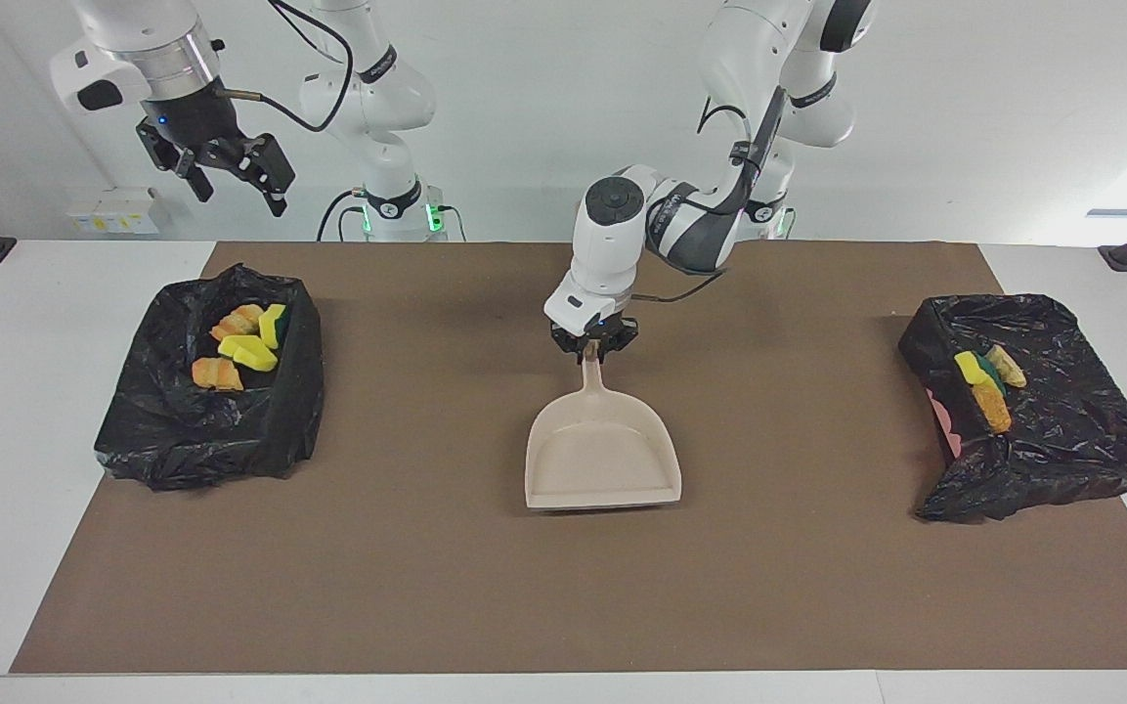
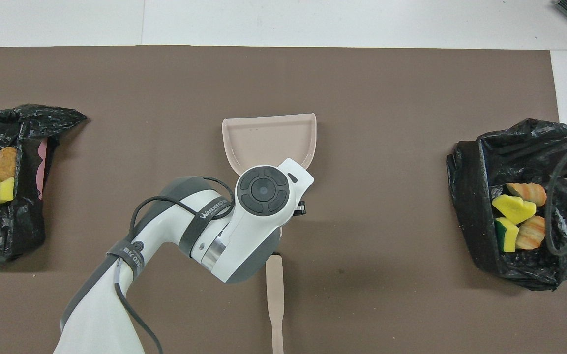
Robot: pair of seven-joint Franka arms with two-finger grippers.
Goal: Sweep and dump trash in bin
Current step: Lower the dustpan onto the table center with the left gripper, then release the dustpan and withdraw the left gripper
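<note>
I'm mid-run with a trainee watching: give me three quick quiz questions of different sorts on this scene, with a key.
1. True or false: the dustpan is empty.
2. What is the left gripper shut on? A) brush B) dustpan's handle C) bin liner
3. Fill in: the right gripper waits open over the bin at the ____ arm's end of the table.

Key: 1 true; 2 B; 3 right. All the trash in view lies in the two bins; the brush lies unheld on the mat.

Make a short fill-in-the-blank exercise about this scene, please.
1. The left gripper is shut on the handle of the ____.
2. The dustpan's tray holds ____ pieces of trash.
3. The trash lies inside the black ____.
4. The right gripper, raised, is ____.

Missing words: dustpan; no; bins; open
</note>
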